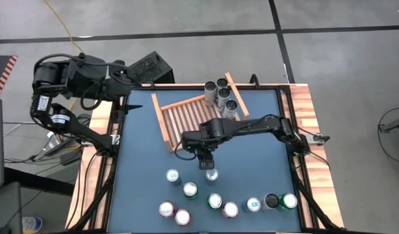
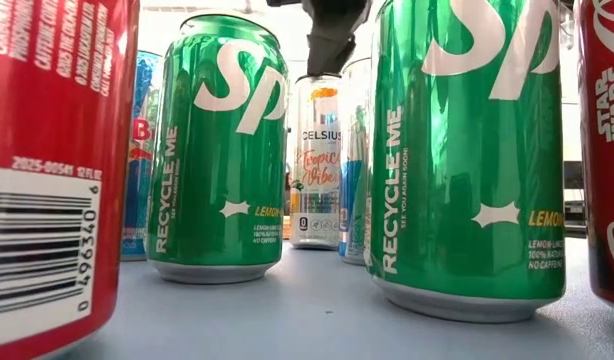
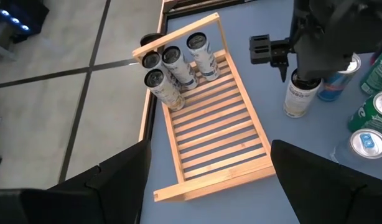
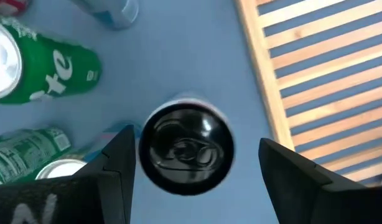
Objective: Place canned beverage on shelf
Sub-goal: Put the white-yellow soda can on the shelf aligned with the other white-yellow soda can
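The shelf [image 1: 190,117] is a light wooden slatted rack lying on the blue table top, far of centre. Several white cans [image 1: 221,94] stand in its far right corner, also seen in the left wrist view [image 3: 172,62]. A tall white Celsius can [image 2: 317,160] with a dark top [image 4: 186,148] stands upright on the table just near of the shelf. My right gripper [image 1: 210,164] hangs over it, pointing down and open, one finger on either side of the can's top. My left gripper [image 3: 209,149] waits open, high off the table's far left corner.
Several loose cans stand along the table's near part: green Sprite cans [image 2: 217,150] [image 2: 467,150], red ones [image 2: 47,170], blue ones [image 3: 333,87]. A blue can stands close beside the Celsius can. The shelf's slats [image 3: 216,130] lie bare toward its near end.
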Motion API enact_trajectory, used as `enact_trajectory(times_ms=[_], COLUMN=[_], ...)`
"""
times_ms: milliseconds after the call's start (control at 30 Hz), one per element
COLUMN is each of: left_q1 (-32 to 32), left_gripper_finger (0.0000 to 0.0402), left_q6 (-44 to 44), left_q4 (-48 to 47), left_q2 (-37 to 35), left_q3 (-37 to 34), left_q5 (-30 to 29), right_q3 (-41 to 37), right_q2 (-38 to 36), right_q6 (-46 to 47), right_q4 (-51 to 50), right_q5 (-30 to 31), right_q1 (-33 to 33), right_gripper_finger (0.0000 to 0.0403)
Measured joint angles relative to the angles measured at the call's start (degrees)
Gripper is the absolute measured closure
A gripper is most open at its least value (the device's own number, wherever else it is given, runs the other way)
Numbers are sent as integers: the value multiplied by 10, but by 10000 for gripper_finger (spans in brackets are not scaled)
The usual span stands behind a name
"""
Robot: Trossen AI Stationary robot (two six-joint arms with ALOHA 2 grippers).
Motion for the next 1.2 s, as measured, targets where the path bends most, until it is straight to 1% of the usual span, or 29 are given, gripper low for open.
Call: enact_trajectory(times_ms=[233,367,500,600,767,967,1033,1200], left_q1=[0,0,0,0,0,0,0,0], left_gripper_finger=[83,83,83,83,83,83,83,83], left_q6=[0,2,4,4,4,4,4,3], left_q4=[0,0,0,0,0,0,0,0], left_q2=[0,0,0,0,0,0,0,0], left_q3=[0,0,0,0,0,0,0,0], left_q5=[0,-1,-1,-2,-2,-2,-2,-2], right_q3=[-32,-34,-34,-34,-34,-34,-33,-33], right_q2=[0,0,0,0,0,0,0,0], right_q6=[-3,-12,-11,-12,-11,-16,-16,-17], right_q4=[23,41,35,32,35,35,35,33], right_q5=[-3,-4,-6,-20,-20,-20,-19,-18], right_q1=[-3,-2,-3,-3,-3,-3,-3,-2], right_gripper_finger=[147,147,153,172,204,270,286,288])
